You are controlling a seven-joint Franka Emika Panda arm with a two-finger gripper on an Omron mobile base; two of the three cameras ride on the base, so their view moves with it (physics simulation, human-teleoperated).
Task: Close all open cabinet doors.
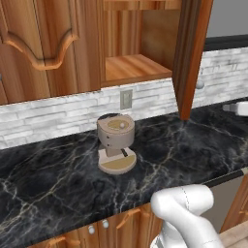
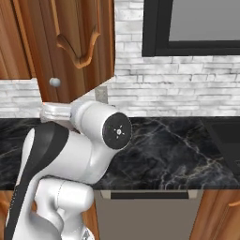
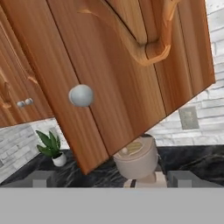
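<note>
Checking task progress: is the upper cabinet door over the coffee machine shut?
No, the cabinet door stands swung out edge-on, baring the shelf inside.

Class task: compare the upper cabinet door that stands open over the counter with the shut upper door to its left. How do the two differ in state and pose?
The open door is swung out, showing its edge and the bare shelf behind; the shut door lies flat, hiding its inside. The open door overhangs the black counter; the shut door stays back against the wall. Both are reddish-brown wood with a curved arch moulding.
</note>
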